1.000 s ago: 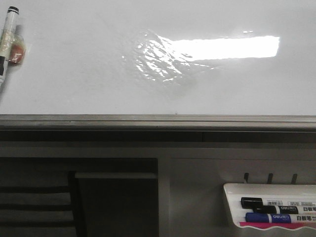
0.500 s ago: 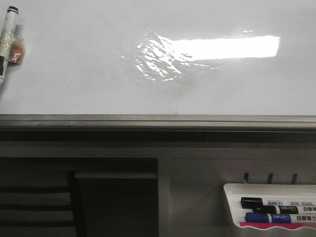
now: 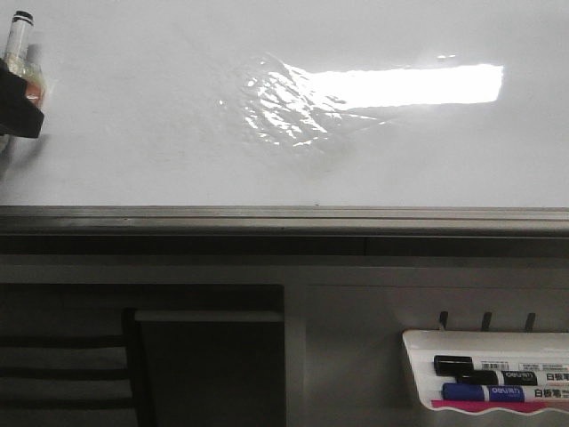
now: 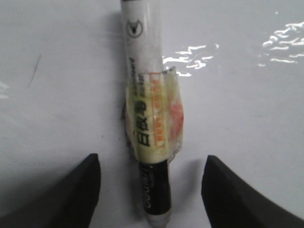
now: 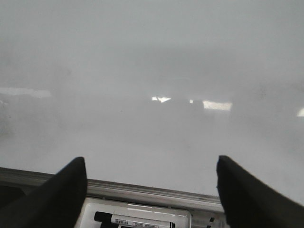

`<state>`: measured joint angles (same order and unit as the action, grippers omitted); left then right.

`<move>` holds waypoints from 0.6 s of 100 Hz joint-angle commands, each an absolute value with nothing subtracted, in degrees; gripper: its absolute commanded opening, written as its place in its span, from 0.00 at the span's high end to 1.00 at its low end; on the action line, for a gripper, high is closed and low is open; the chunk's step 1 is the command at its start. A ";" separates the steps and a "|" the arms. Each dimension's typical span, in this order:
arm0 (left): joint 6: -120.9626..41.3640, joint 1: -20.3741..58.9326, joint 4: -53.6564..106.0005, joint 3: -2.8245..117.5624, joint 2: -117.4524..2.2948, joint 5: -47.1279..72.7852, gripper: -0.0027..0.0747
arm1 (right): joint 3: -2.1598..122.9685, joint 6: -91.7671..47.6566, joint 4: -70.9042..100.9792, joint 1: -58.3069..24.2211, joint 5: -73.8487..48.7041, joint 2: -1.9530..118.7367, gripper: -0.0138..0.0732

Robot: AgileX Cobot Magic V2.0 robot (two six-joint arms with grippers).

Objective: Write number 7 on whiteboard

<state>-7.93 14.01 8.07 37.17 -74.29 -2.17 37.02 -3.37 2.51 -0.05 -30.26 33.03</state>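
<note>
Since the earlier frames, the left gripper [image 4: 152,190] has come in over the taped marker [image 4: 151,118] lying on the whiteboard [image 3: 160,116]. Its fingers stand spread, one either side of the barrel, touching nothing; this placement suits a grasp. No number 7 is visible on the board. The right gripper [image 5: 152,190] hangs spread and empty above the marker tray [image 5: 137,213]. The front view crops the left gripper at its edge; the marker's cap is out of the wrist view.

glossy white whiteboard [image 3: 160,124] with a wrinkly shiny patch, dull grey metal frame edge [image 3: 284,218], smooth plastic marker [image 4: 145,95] wrapped in crinkly yellowish tape [image 4: 154,116], matt black fingers [image 4: 71,199]
</note>
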 commanded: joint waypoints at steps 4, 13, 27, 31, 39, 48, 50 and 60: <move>-7.84 14.47 8.33 38.66 -74.17 -7.57 0.44 | 39.01 -3.57 2.52 0.35 -25.37 33.50 0.26; -7.84 14.47 7.86 38.66 -74.32 -7.65 0.53 | 39.01 -3.57 2.52 0.35 -25.37 33.50 0.26; -7.84 14.47 7.03 38.66 -74.32 -7.65 0.72 | 39.01 -3.57 2.52 0.35 -25.37 33.50 0.26; -7.84 14.47 7.03 38.66 -74.32 -7.65 0.77 | 39.01 -3.57 2.52 0.35 -25.11 33.50 0.26; -7.84 14.47 7.03 38.66 -74.32 -7.65 0.86 | 39.01 -3.57 2.52 0.35 -24.63 33.50 0.26; -7.84 14.47 6.72 39.00 -73.73 -6.30 0.92 | 39.01 -3.57 2.66 0.35 -23.75 33.50 0.26; -7.84 14.47 6.06 39.41 -73.58 -5.55 0.94 | 39.01 -3.57 2.80 0.35 -23.58 33.50 0.26; -7.84 14.47 3.66 43.17 -72.47 4.70 0.98 | 40.22 -3.57 3.66 0.35 -25.02 33.78 0.26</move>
<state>-7.93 14.01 5.39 38.88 -75.00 1.54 37.28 -3.28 2.99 -0.05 -28.84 33.03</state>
